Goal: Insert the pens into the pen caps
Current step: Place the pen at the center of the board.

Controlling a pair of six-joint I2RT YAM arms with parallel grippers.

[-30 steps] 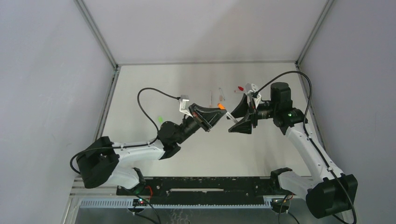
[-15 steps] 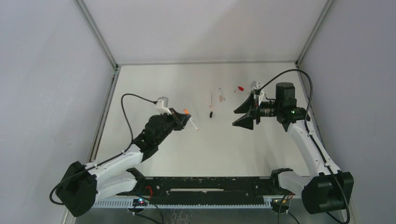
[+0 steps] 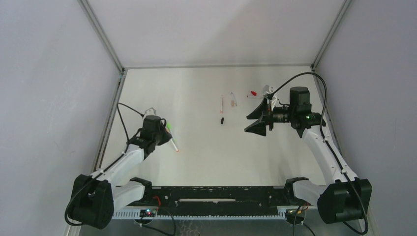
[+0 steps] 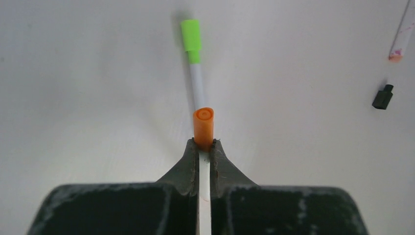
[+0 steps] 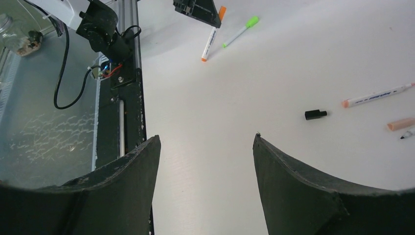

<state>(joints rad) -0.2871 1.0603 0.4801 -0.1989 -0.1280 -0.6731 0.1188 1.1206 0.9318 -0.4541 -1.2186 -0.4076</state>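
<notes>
My left pincer point(image 4: 204, 147) is clenched on the barrel of an orange pen point(image 4: 204, 191), and its orange cap point(image 4: 203, 128) sticks out just past my fingertips. Straight beyond that cap a green pen point(image 4: 195, 63) lies on the white table point(image 4: 98, 98) with its cap on. Its white barrel runs right up to the orange cap; I cannot tell whether they touch. Well to the right of the green pen, a loose black cap point(image 4: 383, 96) lies on its side, and another white pen point(image 5: 379, 95) lies farther from the green pen. My right pincer point(image 5: 206, 142) hangs farther right again. It is released, jaws wide apart with nothing between them, and faces back across the table toward the green pen.
</notes>
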